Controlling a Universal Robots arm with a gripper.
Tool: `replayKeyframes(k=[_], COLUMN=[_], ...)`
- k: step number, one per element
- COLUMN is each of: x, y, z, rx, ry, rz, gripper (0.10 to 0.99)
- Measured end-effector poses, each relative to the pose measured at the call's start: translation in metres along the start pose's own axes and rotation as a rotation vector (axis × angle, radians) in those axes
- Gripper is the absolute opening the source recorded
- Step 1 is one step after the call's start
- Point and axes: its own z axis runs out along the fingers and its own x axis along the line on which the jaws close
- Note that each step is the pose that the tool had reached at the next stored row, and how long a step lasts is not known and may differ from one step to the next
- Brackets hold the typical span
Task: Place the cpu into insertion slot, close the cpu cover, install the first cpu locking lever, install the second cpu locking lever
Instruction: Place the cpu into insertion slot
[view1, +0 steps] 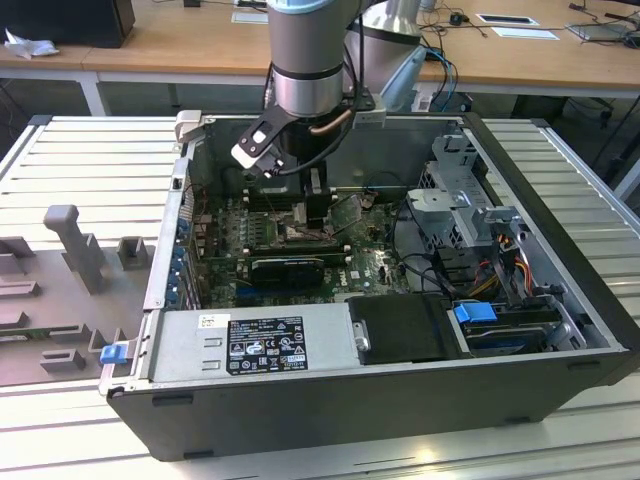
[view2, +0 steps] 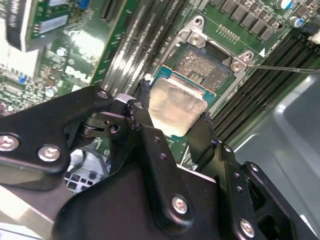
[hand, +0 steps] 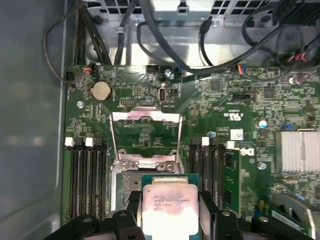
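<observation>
Reaching down into the open computer case on the slatted worktop, with the gripper low over the middle of the motherboard. Black fingers clamped on two opposite edges of the cpu, as seen in both wrist views. Held flat, pale metal top and its print facing up toward the arm. Square, so no long axis to speak of; edges lined up roughly with the frame of the insertion slot. Poised over one side of the slot, covering part of it and leaving much of the pale contact field bare. Touching the slot or just above it: cannot tell. Swung open and clear of the slot, the cpu cover, hinged at the slot's edge farthest from the chip. Long black memory slots along both flanks of the slot.
</observation>
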Motion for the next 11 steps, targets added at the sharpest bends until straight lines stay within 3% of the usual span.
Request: replayKeyframes(k=[11], x=[0.0087], y=[-0.009], z=[0.0162], rx=[-0.002], ry=[0.0002], rz=[-0.004], gripper=[0.541])
